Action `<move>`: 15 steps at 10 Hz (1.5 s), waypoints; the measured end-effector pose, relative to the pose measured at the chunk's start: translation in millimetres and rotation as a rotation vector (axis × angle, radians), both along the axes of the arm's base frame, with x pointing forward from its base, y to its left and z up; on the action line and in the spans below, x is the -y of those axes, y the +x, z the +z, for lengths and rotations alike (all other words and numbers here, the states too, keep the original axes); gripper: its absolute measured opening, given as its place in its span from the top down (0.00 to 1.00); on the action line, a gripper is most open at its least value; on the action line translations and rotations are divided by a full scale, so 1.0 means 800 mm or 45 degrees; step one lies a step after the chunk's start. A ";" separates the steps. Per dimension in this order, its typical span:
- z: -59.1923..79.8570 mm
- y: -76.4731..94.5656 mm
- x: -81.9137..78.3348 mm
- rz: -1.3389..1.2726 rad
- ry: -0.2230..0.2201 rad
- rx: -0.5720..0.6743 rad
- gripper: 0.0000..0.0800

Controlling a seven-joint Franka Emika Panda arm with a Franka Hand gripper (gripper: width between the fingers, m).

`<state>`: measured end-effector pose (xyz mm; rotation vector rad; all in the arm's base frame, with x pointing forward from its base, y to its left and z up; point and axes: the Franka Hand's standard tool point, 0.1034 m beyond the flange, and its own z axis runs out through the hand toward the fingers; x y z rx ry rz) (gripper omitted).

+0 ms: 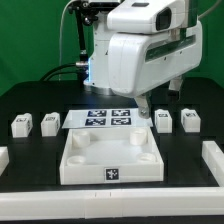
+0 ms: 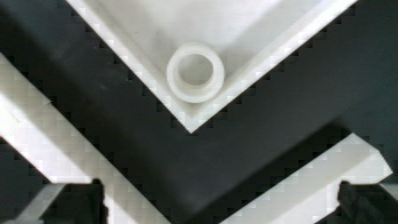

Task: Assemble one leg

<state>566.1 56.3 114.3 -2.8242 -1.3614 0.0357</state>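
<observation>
Looking slightly down at the tray [image 1: 75, 170] from its front in the exterior view, straight down past the gripper [image 2: 210, 200], close over that same tray's corner socket [image 2: 194, 72], in the wrist view.

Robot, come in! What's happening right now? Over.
Gripper open, empty, above corner socket of the tray. Four legs loose, none picked up: two at the exterior view's left, two at its right. Nothing in the way.

The table [image 1: 30, 195] is black, the backdrop [image 1: 30, 40] green. White throughout — the arm [image 1: 140, 55], the tray-like part [image 1: 80, 172] and its round corner socket [image 2: 194, 73], and the legs [image 1: 21, 125] [image 1: 49, 122] [image 1: 164, 119] [image 1: 188, 120]. Black-and-white square tags pattern each leg, the tray-like part's front wall, and — four of them — the white marker board [image 1: 110, 120]. The raised rail [image 1: 212, 160] at the table's edge is white as well.
</observation>
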 end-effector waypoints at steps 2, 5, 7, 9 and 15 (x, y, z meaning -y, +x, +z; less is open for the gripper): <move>0.000 0.000 0.000 0.000 0.000 0.000 0.19; 0.000 0.000 0.000 0.000 0.000 0.000 0.19; 0.000 0.000 0.000 0.033 0.001 0.000 0.19; -0.002 -0.011 0.010 0.174 -0.001 0.016 0.19; -0.080 -0.162 0.076 0.996 0.045 -0.018 0.19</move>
